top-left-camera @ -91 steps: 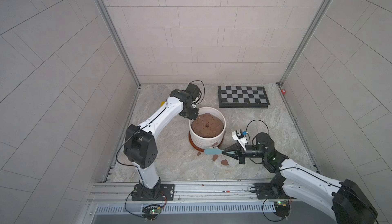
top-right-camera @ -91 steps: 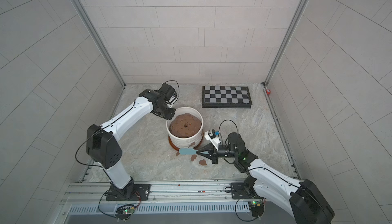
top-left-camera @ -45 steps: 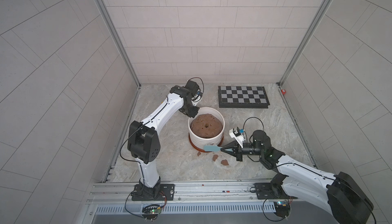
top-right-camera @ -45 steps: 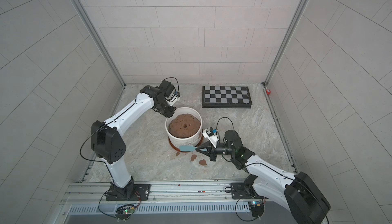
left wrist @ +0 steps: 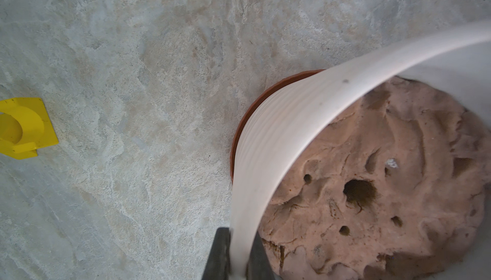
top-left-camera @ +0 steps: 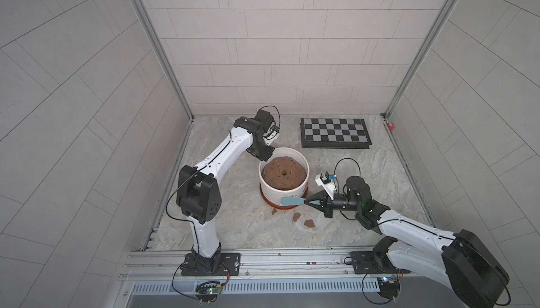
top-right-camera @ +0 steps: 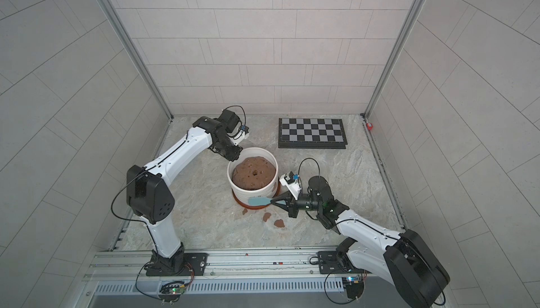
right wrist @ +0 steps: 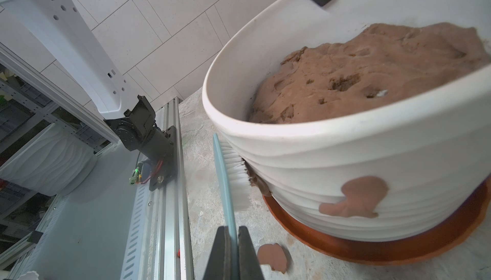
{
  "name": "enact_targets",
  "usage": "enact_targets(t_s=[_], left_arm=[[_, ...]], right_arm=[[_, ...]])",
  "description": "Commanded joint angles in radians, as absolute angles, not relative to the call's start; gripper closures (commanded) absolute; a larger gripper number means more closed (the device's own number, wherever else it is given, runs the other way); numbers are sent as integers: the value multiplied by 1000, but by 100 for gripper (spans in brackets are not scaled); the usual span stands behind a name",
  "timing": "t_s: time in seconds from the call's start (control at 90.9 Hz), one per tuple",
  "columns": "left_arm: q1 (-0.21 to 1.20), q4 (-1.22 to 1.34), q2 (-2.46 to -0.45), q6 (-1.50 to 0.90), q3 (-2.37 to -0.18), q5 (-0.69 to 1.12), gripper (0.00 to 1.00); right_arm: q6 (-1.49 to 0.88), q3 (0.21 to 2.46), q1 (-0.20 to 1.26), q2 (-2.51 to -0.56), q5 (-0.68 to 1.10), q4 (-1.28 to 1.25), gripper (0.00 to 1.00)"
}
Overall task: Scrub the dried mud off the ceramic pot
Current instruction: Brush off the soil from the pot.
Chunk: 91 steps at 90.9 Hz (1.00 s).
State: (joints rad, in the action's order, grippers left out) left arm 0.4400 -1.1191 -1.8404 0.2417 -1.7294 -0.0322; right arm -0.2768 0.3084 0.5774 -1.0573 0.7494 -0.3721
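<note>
Stone floor [top-left-camera: 233, 227]: I'm clamping the left gripper [left wrist: 237, 238] on the pot [top-left-camera: 274, 192] rim to steady it while the right gripper [right wrist: 233, 229], pinching the brush [right wrist: 225, 175], is scrubbing at mud [right wrist: 260, 184].

The pot [top-left-camera: 282, 195] is set on a saucer [top-left-camera: 271, 205] near the middle of the table [top-left-camera: 233, 227], soil [top-left-camera: 285, 172] is heaped in it, and a chessboard [top-left-camera: 334, 132] is laid well behind it to the right. The pot's back-left rim is clamped by the left gripper [top-left-camera: 264, 157], while a brush [top-left-camera: 292, 201], gripped by the right gripper [top-left-camera: 308, 202] at the pot's front right, is pressed low against its front wall, just above the saucer. Mud [top-left-camera: 309, 223] is scattered in three bits on the table just before the saucer, and more mud [right wrist: 358, 196] is stuck low on the pot's wall.
</note>
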Motion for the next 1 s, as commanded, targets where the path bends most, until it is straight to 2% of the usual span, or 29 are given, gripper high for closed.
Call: enact_targets(t_s=[0.0, 0.561, 0.858, 0.991], left_arm=[[437, -1172, -1871, 314, -1749, 56, 100], [434, -1199, -1926, 308, -1814, 73, 100], [435, -1198, -1935, 301, -1834, 77, 100], [434, -1197, -1942, 305, -1851, 84, 100]], right_arm=[[-302, 284, 558, -1067, 607, -355, 100], [-407, 186, 584, -1033, 581, -283, 100], [-435, 153, 634, -801, 702, -324, 100], [-430, 160, 634, -774, 742, -305, 100]])
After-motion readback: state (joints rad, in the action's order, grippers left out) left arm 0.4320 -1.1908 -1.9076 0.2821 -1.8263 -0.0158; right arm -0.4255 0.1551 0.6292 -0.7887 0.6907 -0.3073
